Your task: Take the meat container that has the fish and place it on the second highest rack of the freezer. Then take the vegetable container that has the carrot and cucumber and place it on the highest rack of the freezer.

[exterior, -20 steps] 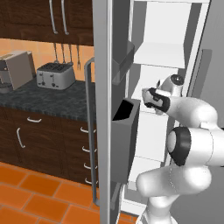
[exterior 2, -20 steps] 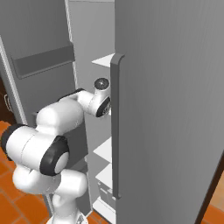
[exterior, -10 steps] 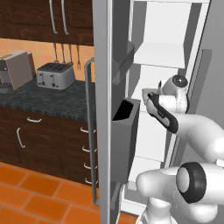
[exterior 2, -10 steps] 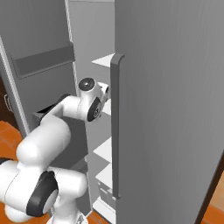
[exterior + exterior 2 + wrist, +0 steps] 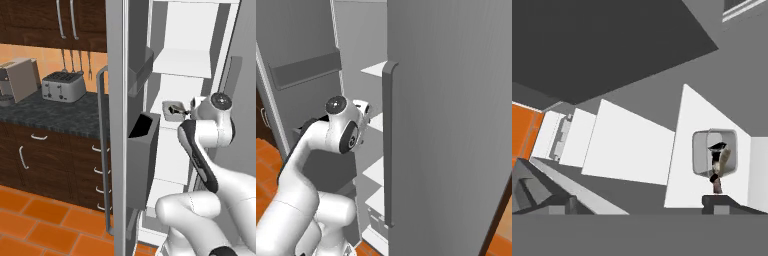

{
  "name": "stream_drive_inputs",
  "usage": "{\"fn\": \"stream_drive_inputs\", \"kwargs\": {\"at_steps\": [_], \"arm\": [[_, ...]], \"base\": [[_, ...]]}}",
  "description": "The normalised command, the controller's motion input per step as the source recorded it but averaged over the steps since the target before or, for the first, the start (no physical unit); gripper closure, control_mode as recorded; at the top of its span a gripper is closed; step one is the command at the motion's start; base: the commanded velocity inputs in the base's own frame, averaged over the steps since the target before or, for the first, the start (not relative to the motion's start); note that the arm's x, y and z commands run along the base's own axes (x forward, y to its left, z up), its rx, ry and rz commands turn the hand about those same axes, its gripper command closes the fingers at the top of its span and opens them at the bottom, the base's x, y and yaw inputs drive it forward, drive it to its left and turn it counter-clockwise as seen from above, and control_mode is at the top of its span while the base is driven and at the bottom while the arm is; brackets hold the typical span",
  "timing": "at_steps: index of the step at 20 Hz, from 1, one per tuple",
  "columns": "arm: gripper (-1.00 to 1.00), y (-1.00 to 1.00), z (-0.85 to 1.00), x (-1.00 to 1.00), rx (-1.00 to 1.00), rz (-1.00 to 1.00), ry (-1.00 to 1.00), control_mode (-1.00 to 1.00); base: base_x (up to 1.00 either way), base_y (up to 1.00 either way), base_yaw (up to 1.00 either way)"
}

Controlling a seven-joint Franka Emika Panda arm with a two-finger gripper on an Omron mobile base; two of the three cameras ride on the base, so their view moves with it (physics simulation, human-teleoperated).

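Toaster [image 5: 63, 85] beside open freezer door [image 5: 118, 125]

The meat container [image 5: 173, 109] sits on a freezer shelf [image 5: 182, 62], its right side in view just left of the arm's wrist; its contents are too small to name from the left base view; in the hand view the container [image 5: 714, 152] holds a pale and dark shape too blurred to identify; the coffee machine [image 5: 14, 80] left of the toaster [image 5: 63, 86] is cut by the frame's edge.
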Motion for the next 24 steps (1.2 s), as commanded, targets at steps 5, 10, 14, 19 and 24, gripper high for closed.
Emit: {"fn": "stream_drive_inputs", "kwargs": {"at_steps": [5, 10, 14, 19, 24], "arm": [[-1.00, 0.19, 0.36, -0.78, 0.00, 0.03, 0.13, -1.00], [-1.00, 0.25, 0.16, -0.52, 0.02, 0.04, 0.06, -1.00], [-1.00, 0.23, 0.17, -0.21, 0.00, 0.01, 0.18, -1.00], [-1.00, 0.08, -0.04, -0.06, 0.00, -0.01, 0.28, -1.00], [-1.00, 0.03, -0.03, -0.44, 0.00, -0.03, 0.04, -1.00]], "base": [[0.00, 0.00, 0.00], [0.00, 0.00, 0.00], [0.00, 0.00, 0.00], [0.00, 0.00, 0.00], [0.00, 0.00, 0.00]]}}
